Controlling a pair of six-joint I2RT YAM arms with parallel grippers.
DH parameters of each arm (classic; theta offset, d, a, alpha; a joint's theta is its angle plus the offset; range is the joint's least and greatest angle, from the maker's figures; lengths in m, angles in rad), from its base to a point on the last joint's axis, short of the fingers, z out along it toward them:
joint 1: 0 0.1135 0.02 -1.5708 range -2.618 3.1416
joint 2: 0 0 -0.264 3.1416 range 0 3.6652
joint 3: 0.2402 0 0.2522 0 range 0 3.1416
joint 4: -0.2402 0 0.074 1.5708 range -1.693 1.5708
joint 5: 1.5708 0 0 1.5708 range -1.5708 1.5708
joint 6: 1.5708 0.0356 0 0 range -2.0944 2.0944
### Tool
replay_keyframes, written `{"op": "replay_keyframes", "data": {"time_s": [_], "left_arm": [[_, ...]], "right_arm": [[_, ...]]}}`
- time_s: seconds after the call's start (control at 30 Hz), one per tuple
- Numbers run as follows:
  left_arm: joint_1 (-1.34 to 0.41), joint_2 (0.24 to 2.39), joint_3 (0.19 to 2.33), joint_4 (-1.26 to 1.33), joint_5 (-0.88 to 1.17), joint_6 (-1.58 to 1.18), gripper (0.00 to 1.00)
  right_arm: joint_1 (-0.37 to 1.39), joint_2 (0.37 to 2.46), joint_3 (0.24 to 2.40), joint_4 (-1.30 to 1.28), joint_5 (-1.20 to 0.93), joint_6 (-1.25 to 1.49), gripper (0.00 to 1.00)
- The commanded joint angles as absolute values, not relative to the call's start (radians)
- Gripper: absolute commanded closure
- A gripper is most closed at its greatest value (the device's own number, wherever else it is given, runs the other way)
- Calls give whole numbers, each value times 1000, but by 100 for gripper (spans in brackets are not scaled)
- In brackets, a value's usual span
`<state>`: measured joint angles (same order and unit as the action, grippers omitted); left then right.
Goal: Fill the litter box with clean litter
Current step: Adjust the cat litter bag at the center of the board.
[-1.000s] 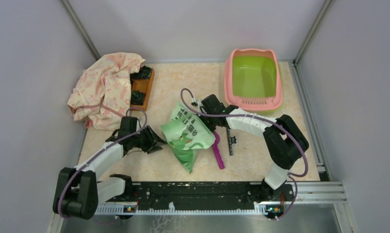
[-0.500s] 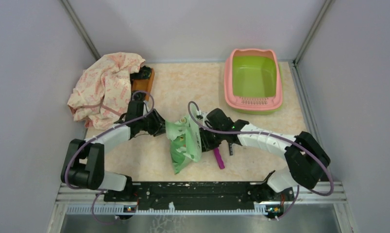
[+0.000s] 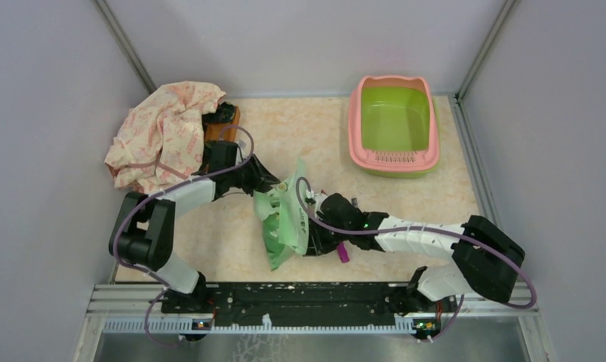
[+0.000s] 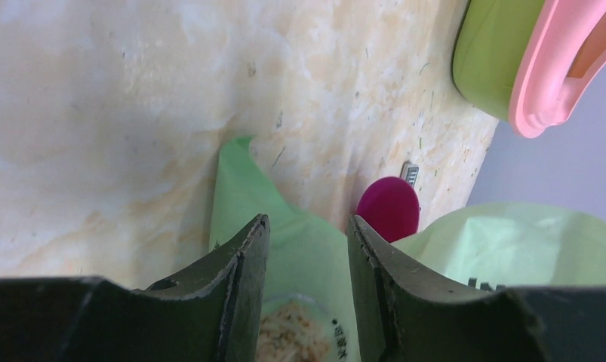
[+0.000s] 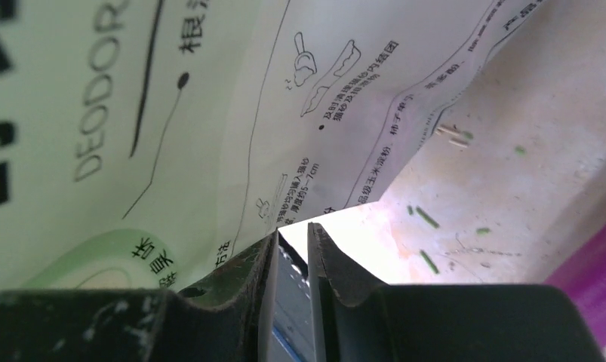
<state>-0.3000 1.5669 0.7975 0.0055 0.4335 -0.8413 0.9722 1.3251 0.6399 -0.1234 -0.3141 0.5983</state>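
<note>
We can barely see the purple scoop (image 3: 343, 254), which lies mostly under the right arm (image 3: 420, 234). The clean litter (image 4: 296, 335) shows through a window in the bag (image 3: 284, 219). The right pincer (image 5: 293, 232) is empty beside the bag, its fingers narrow. The left pincer (image 4: 308, 220) straddles it half-spread, and we cannot tell its grip. The litter box (image 3: 394, 124) sits far right on the marbled worktop (image 3: 315, 136), between pale walls (image 3: 299, 38).
</note>
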Motion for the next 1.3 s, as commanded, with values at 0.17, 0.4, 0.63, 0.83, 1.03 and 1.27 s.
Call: {"op": "replay_keyframes", "data": {"time_s": [0.17,0.4,0.63,0.83,1.03,1.27], "left_arm": [[-278,1601,946,-54,369,-760,50],[-203,1577,1028,-168,340,-703,44],[-115,1345,974,-308,231,-649,17],[-104,1141,943,-433,134,-646,10],[-66,963,952,-556,60,-616,2],[-49,908,1009,-646,70,-600,2]], "right_arm": [[1023,1330,591,369,-149,754,78],[1049,1472,616,557,-105,769,77],[1060,1539,632,612,-113,755,75],[1064,1661,728,700,-151,764,74],[1072,1804,875,752,-196,746,73],[1069,1907,1045,729,-359,635,69]]}}
